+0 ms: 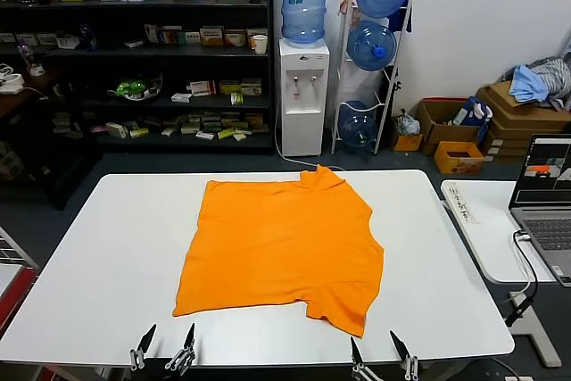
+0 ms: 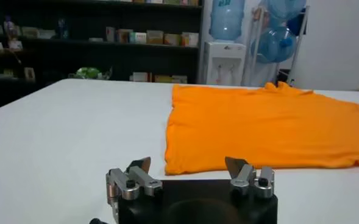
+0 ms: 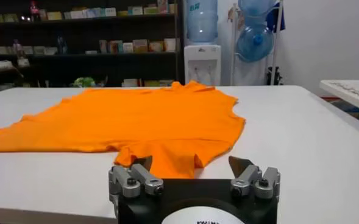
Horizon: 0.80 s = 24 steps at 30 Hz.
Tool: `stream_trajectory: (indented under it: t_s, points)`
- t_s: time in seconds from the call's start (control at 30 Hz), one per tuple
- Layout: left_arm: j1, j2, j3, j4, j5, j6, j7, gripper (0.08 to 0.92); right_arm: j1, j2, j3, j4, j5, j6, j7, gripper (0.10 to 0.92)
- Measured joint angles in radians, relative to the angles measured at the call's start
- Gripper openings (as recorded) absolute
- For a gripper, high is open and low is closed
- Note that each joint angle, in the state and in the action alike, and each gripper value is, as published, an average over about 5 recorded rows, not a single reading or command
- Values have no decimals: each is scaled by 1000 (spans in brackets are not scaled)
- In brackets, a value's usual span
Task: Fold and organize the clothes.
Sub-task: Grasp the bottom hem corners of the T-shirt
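White table (image 1: pixel 107 247): orange T-shirt (image 1: pixel 281 247) spread flat, sleeve folded; left gripper (image 1: pixel 164 345), right gripper (image 1: pixel 384 352) wide, empty.

wall: white (image 1: pixel 482 33) | shelving: dark, stocked (image 1: pixel 134 51) | water dispenser (image 1: pixel 303 86) | floor: grey (image 1: pixel 178 160)

We see the T-shirt (image 1: pixel 284 243) lying flat at the middle of the table (image 1: pixel 107 247), centre of the frame. Along the bottom edge, the left gripper (image 1: pixel 165 348) sits lower left and the right gripper (image 1: pixel 384 356) lower right, both clear of the shirt. A laptop (image 1: pixel 546 198) stands at the right edge.
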Motion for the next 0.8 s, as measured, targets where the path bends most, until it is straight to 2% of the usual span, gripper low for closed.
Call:
stream_trajectory:
  t_s: [0.53,0.8]
  points:
    - [-126,64,11,52,-84,136,-8,823,140,22,-58,-35,76,-193,71,823]
    - [-180,70,15,80,-108,200,-21,823,194,39,-81,-56,95,-262,88,823]
